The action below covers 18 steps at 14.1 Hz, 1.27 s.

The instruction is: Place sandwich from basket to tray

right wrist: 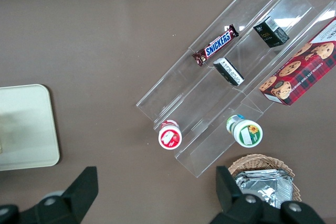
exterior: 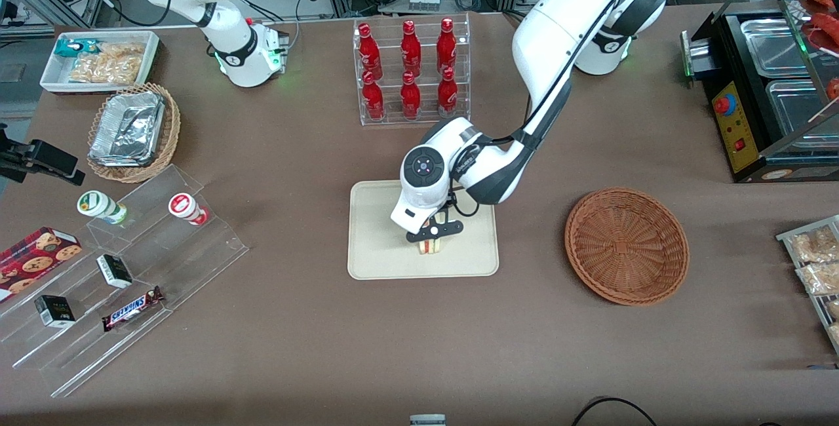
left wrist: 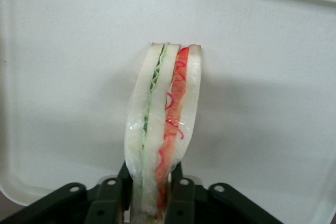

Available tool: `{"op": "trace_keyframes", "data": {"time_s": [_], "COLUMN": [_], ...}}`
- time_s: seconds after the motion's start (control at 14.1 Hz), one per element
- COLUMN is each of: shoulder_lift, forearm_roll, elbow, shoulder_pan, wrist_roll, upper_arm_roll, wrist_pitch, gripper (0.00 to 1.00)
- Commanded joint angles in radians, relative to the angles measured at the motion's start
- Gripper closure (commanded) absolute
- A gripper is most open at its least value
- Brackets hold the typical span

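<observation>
My gripper (exterior: 434, 234) squeezes the sandwich (left wrist: 164, 124) tight, low over the middle of the tray (exterior: 373, 242). The basket (exterior: 626, 246) sits empty nearby. If I let go too high, I think the sandwich could tip over or bounce off.

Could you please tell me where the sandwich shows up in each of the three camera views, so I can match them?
Front view: the sandwich sits over the tray, pinched in the gripper.
Left wrist view: the sandwich stands on edge between the gripper's fingers, tray underneath.
Right wrist view: the sandwich is not in it.
Shared landmark: the cream tray, seen in all three.
</observation>
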Motion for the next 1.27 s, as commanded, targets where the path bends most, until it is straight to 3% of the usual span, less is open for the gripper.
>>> {"op": "trace_keyframes", "data": {"time_s": [0.0,0.21,0.42,0.64,1.2], "shoulder_lift": [-0.014,-0.093,-0.201,-0.27,-0.512], "forearm_roll": [0.021,0.026,0.024,0.033,-0.008], "elbow": [0.024,0.02,0.021,0.014,-0.249], "shoulder_pan": [-0.011,-0.002,0.024,0.065,0.268], "wrist_roll": [-0.018,-0.017,0.014,0.025,0.337], "upper_arm_roll": [0.011,0.012,0.014,0.05,0.052], "wrist_pitch": [-0.009,-0.056,-0.233,-0.26,-0.31], "gripper": [0.0,0.0,0.0,0.0,0.0]}}
